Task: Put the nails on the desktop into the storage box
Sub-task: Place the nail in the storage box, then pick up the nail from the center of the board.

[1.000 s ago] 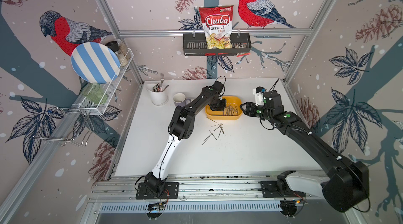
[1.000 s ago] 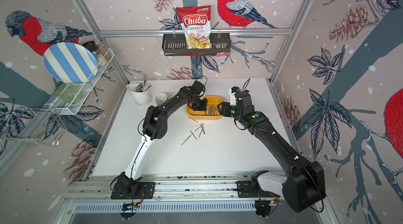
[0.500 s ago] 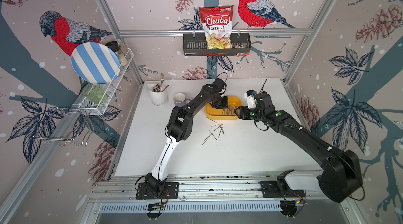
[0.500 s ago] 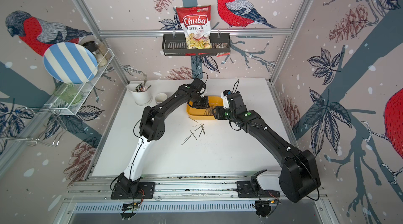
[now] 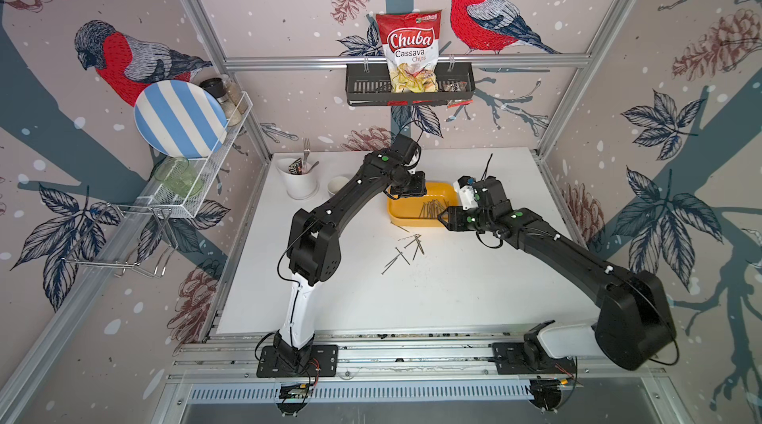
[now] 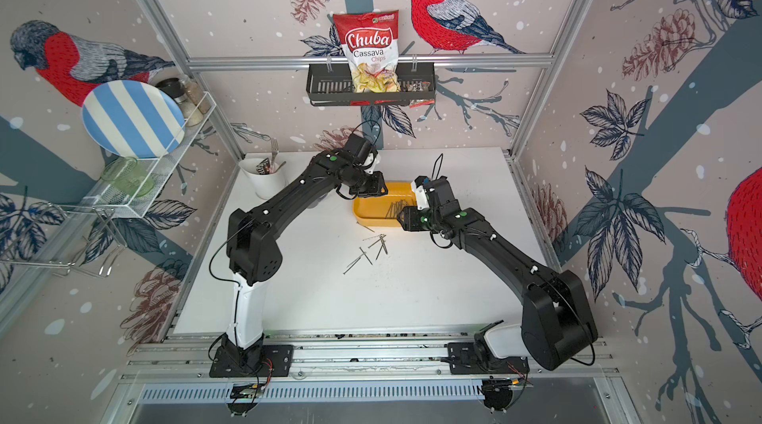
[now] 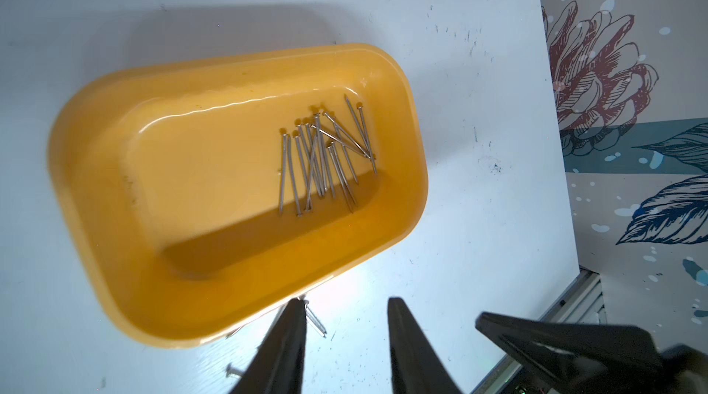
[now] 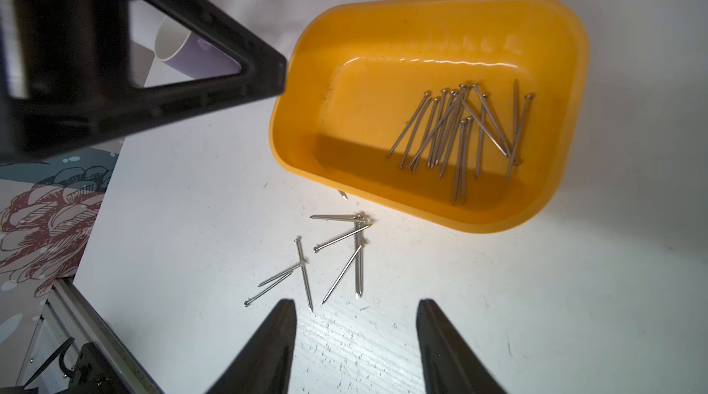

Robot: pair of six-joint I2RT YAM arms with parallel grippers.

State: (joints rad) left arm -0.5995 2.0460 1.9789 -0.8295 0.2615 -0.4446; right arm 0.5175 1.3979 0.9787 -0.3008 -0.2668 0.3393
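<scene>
Box (image 7: 95, 189): plain glossy yellow, amber in shadow. Nails (image 8: 444, 123): plain grey metal. Tabletop (image 5: 453, 290): plain white, with fine dark specks in the wrist views. Left arm (image 5: 350, 201) and right arm (image 5: 569, 253): black, each with a white base segment and green dots. Left hand (image 7: 344, 302) and right hand (image 8: 356, 302): black. Plate (image 5: 179, 118): blue and white stripes. Bag (image 5: 410, 50): red and white, white lettering. Basket (image 5: 367, 90): black, slotted. Holder (image 5: 303, 189): white. Cup (image 5: 338, 184): pale purple, white inside. Glass (image 5: 177, 178): green. Rack (image 5: 185, 207): pale wire mesh. Walls (image 5: 288, 9): pale pinkish grey, printed with red-breasted grey birds, dark blue leaves, brownish-red pinecones and white flecks. Rails (image 5: 288, 62): silver.
</scene>
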